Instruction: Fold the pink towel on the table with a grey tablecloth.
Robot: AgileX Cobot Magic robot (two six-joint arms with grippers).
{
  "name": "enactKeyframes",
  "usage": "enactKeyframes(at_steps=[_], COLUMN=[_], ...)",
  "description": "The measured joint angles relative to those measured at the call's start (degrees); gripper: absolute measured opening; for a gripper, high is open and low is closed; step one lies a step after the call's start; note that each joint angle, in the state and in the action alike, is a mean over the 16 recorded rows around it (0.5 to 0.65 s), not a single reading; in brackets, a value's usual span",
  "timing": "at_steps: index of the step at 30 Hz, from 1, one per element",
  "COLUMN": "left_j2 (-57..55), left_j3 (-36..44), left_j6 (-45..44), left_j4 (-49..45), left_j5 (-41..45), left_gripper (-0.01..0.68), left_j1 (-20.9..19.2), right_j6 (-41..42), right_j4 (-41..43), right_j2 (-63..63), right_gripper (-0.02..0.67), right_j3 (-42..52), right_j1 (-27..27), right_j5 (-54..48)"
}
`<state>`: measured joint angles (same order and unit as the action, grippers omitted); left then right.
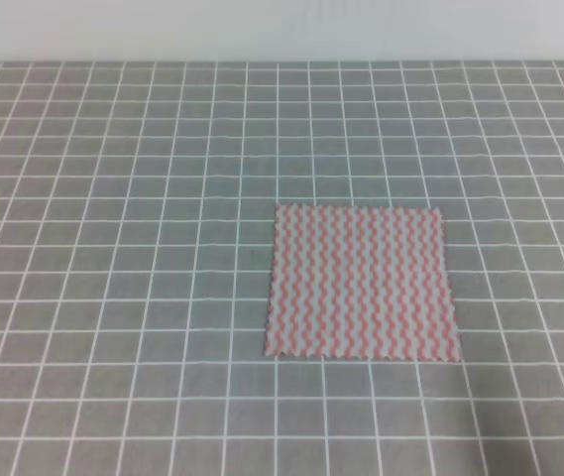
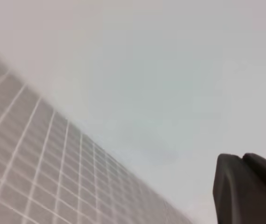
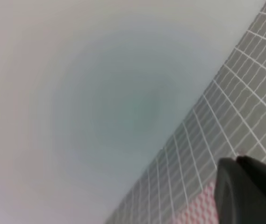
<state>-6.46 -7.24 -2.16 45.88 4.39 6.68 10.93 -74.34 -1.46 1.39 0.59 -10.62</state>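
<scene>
Pink towel (image 1: 361, 283) lies flat and unfolded on the surface with a grey tablecloth (image 1: 113, 248), at about 4 o'clock from the middle of the exterior high view, its frayed near edge toward 6 o'clock. Neither arm reaches into that view. Each wrist view catches only one dark part of its gripper, left gripper (image 2: 247, 189) and right gripper (image 3: 247, 191), so whether either is released or clenched cannot be told. Beyond, a pale wall (image 1: 282, 28) rises at 12 o'clock.

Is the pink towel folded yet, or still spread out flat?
Spread flat, unfolded. The thin pink-and-white zigzag-striped towel lies as a single square layer on the grey grid-lined tablecloth, all four edges exposed, no crease or doubled-over part visible.
</scene>
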Motion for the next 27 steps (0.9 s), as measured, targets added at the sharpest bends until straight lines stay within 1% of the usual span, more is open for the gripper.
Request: enactKeyframes(at_steps=[4,9,14,16,20,27], left_j2=[-9.5,-25.1,-40.3,-45.0,-52.2,-59.3], left_j3=[-5.9,-14.3,-21.8,-24.2,-27.6,-29.7], left_j6=[-7.8,-19.7,-29.1,-32.1,-36.0,-38.3], left_j4=[-0.1,0.0,0.2,0.4,0.6,0.4], left_j5=[3.5,9.1,14.1,15.5,16.6,14.2], left_gripper=[-0.001,-0.001,-0.001,-0.001,-0.001,-0.001], left_j1=[0.0,0.5,2.6,4.1,7.9,14.9], right_j6=[4.6,9.4,10.8,11.2,15.3,21.3], right_j4=[1.4,5.5,7.5,7.7,9.6,14.3], right_j2=[1.0,5.1,11.7,14.5,22.6,40.9], right_gripper=[-0.016,-0.016,-0.016,-0.016,-0.016,-0.017], right_j3=[-0.3,-2.5,-6.0,-7.6,-12.3,-24.3], right_j1=[-0.4,-0.9,-1.1,-1.1,-1.1,-1.4], right_j5=[-4.9,-11.3,-13.8,-14.0,-16.5,-23.2])
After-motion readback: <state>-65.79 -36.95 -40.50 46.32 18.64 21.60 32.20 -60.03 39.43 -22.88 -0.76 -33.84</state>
